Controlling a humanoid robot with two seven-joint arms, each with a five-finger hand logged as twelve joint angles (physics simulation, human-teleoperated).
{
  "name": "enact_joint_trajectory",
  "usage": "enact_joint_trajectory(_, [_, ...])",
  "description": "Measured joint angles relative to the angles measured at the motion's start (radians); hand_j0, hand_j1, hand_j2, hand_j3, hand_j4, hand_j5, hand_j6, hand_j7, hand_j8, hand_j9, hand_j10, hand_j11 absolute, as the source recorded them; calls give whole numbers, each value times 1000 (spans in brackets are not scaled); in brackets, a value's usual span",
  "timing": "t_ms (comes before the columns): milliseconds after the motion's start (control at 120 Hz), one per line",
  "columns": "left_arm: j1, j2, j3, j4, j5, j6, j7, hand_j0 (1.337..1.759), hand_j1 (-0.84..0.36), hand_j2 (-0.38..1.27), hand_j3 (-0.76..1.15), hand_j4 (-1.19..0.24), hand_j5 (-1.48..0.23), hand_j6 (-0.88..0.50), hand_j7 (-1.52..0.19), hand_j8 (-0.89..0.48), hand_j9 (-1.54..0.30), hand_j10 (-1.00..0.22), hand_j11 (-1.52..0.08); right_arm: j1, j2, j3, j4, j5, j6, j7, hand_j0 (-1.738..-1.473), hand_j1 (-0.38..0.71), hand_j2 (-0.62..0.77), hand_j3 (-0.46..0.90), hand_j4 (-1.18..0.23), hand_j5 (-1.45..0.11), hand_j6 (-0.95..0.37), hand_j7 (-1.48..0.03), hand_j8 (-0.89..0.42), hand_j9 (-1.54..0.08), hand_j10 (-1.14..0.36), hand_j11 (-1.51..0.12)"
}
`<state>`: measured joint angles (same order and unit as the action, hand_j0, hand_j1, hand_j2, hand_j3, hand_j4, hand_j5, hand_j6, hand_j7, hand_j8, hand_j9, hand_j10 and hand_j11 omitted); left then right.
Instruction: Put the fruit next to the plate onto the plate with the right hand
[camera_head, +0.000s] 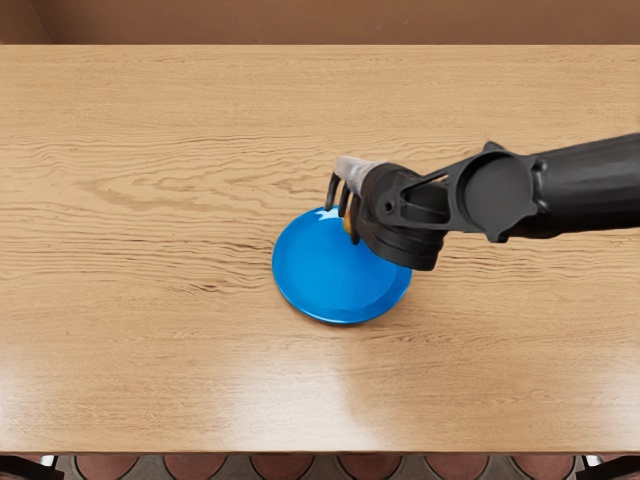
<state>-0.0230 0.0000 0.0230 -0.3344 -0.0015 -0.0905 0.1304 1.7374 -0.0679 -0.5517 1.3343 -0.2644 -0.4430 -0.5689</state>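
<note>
A blue plate (330, 275) lies flat near the middle of the wooden table. My right arm comes in from the right edge, and my right hand (345, 200) hovers over the plate's far right rim. Its fingers (338, 186) curl around a small orange fruit (348, 222), of which only a sliver shows under the palm. The fruit is held just above the plate's rim; whether it touches the plate is hidden by the hand. The left arm does not show.
The wooden table (150, 200) stretches wide on all sides of the plate. Its front edge runs along the bottom of the view, and a brown wall borders its far edge.
</note>
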Motion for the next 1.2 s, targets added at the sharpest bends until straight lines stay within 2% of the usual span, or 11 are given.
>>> enact_joint_trajectory(467, [0,0,0,0,0,0,0,1658,349,0,0,0,0,0,0,0,0,0,0,-66,6,-4,5,-3,-5,1,-1656,306,449,0,-727,-988,-740,-963,-474,-968,-544,-970])
enact_joint_trajectory(550, [0,0,0,0,0,0,0,1658,349,0,0,0,0,0,0,0,0,0,0,-70,4,16,3,-3,-7,1,-1657,103,301,0,-498,-675,-506,-659,-329,-662,-376,-663])
enact_joint_trajectory(625, [0,0,0,0,0,0,0,1658,349,0,0,0,0,0,0,0,0,0,0,-67,-1,31,4,-3,3,0,-1657,-30,208,0,-350,-475,-356,-463,-234,-465,-266,-466])
enact_joint_trajectory(725, [0,0,0,0,0,0,0,1658,349,0,0,0,0,0,0,0,0,0,0,-47,-80,68,48,-2,75,0,-1658,-145,126,0,-222,-300,-226,-293,-151,-294,-170,-295])
enact_joint_trajectory(825, [0,0,0,0,0,0,0,1658,349,0,0,0,0,0,0,0,0,0,0,-32,-211,137,94,-7,250,5,-1658,-215,76,0,-144,-194,-147,-190,-101,-191,-113,-191])
enact_joint_trajectory(883, [0,0,0,0,0,0,0,1658,349,0,0,0,0,0,0,0,0,0,0,-31,-285,173,106,-9,386,37,-1658,-242,56,0,-114,-153,-116,-150,-81,-151,-90,-151])
enact_joint_trajectory(1058, [0,0,0,0,0,0,0,1658,349,0,0,0,0,0,0,0,0,0,0,-53,-520,243,119,-22,754,180,-1658,-288,21,0,-62,-82,-63,-80,-48,-81,-51,-81])
enact_joint_trajectory(1200, [3,0,0,0,0,0,0,1658,349,0,0,0,0,0,0,0,0,0,0,-75,-735,323,113,-51,968,243,-1658,-306,9,0,-43,-55,-44,-54,-36,-55,-37,-55])
